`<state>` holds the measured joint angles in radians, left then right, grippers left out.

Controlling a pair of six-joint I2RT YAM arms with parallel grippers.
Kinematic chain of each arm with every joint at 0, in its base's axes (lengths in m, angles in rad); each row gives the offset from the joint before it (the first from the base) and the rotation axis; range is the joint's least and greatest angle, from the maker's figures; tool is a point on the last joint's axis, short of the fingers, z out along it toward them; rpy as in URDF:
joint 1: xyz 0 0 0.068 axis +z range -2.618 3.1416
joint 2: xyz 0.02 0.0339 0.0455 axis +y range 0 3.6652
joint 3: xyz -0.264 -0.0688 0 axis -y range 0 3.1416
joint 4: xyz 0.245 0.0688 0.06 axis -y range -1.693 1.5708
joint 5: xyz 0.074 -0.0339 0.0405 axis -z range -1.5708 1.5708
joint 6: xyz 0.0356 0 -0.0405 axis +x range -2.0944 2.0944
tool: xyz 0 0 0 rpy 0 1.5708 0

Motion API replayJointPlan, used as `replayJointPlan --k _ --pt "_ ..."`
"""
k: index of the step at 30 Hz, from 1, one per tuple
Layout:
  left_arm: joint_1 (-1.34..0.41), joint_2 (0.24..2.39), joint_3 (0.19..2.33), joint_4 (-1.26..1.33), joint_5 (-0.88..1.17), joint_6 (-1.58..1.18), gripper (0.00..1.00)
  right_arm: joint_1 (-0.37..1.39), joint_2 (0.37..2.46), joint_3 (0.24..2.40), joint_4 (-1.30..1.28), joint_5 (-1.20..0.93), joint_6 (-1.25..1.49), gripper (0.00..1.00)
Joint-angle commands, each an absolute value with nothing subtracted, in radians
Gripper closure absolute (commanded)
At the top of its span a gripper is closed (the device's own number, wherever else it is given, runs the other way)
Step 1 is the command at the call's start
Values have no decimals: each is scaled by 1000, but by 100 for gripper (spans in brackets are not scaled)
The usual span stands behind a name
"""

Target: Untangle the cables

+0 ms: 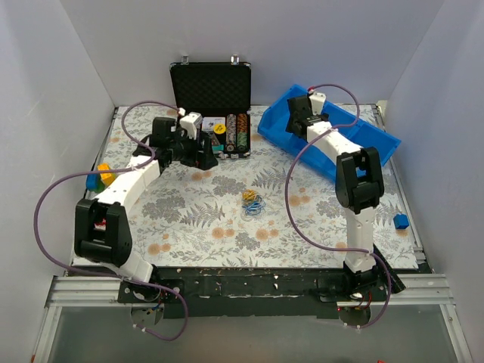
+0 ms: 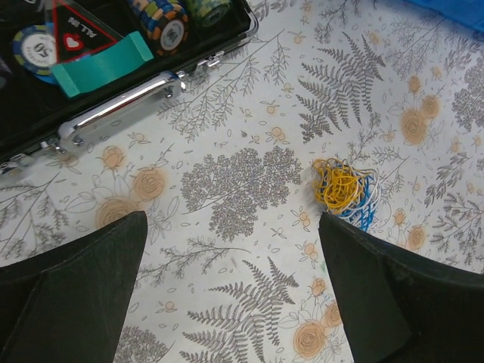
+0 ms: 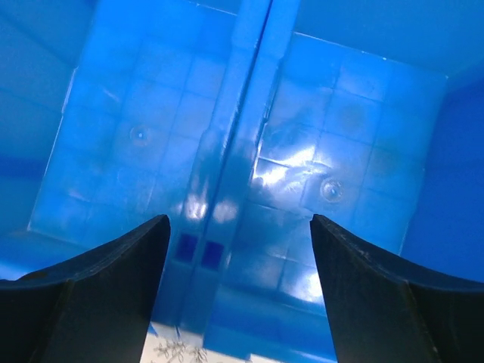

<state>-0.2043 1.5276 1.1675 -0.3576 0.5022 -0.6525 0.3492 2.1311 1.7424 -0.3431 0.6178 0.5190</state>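
Jaws wide open, 2 for 2, nothing held
Here's the left gripper near the yellow-blue-white cable clump (untouched), right gripper over the blue plastic tray.

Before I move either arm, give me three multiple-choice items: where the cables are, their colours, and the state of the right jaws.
1. Where do the cables lie? A in the blue tray; B on the patterned table, out in the open; C in the black case.
2. Which colours show in the clump? A yellow, blue and white; B red and green; C black only.
3. The right jaws are: A shut on the cables; B shut, empty; C open, empty, over the tray.
Answers: B, the clump sits on the table, outside tray and case; A, the left wrist view shows those strands; C, the right wrist view shows the jaws wide apart with only tray floor between.
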Motion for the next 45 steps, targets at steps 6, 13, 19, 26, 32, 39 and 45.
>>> replayJointPlan --k 6,13,19,26,32,39,45 --pt "-396 1693 1221 -279 402 -578 2 351 2244 1901 -337 650 514 54" --pt "-515 1870 1308 -244 347 -552 2 359 2139 1755 -273 635 543 99" --pt "-606 1947 1324 -219 302 -514 2 376 2016 1643 -210 627 531 99" --pt "-678 1890 1217 -212 276 -482 2 393 1896 1554 -172 637 526 99" --pt "-747 1775 1095 -227 279 -515 2 416 1806 1463 -136 643 525 99" --pt "-790 1691 1029 -265 298 -574 2 480 1704 1368 -107 658 523 99" --pt "-796 1632 1147 -391 339 -597 2 587 1635 1304 -74 689 491 99"
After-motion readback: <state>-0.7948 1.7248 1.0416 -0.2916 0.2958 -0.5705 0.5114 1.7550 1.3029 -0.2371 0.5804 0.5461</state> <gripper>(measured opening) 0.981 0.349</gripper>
